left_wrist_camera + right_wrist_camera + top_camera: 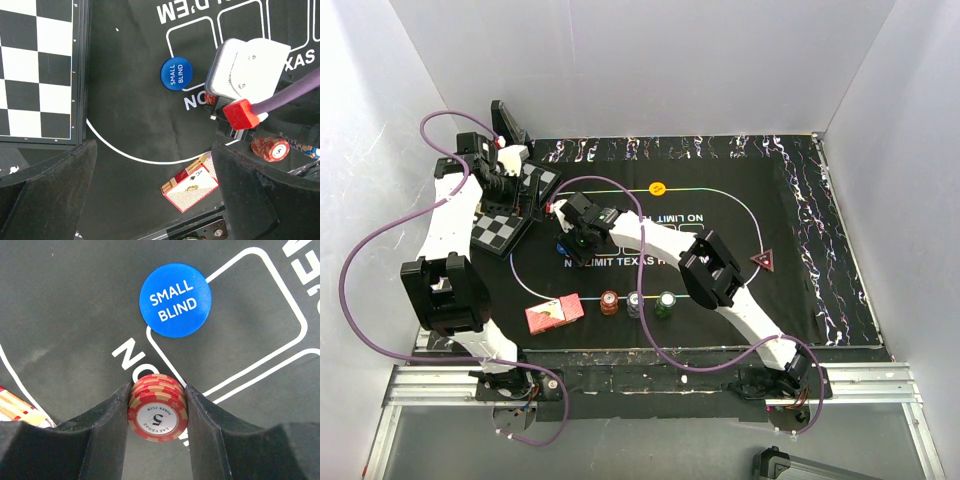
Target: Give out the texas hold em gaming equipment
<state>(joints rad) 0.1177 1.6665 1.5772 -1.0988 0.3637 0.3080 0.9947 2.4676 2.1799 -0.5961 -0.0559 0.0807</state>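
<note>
The top camera is looking steeply down from above and behind the arm bases [515,385], covering the whole black mat [800,290]. The left wrist camera is looking down from mid height; the right wrist camera is sitting far closer. Both wrist views are sharing the blue disc [176,74] and the mat's white lettering [192,101].

I hold a short stack of red chips [157,412], tan-striped at the rim and marked 5, pinched between the fingers of my right gripper [159,390]. Just beyond it the blue disc [175,300] reading SMALL BLIND lies flat. Closest to me three small piles stand in a row: red stack [609,301], blue-white stack [634,303], green stack [665,304]. Left of them lies the red-backed card pack [554,313], an ace showing on top. The yellow disc [657,187] lies flat on the far side, and the dark-red triangle marker [762,261] lies off to the right.
</note>
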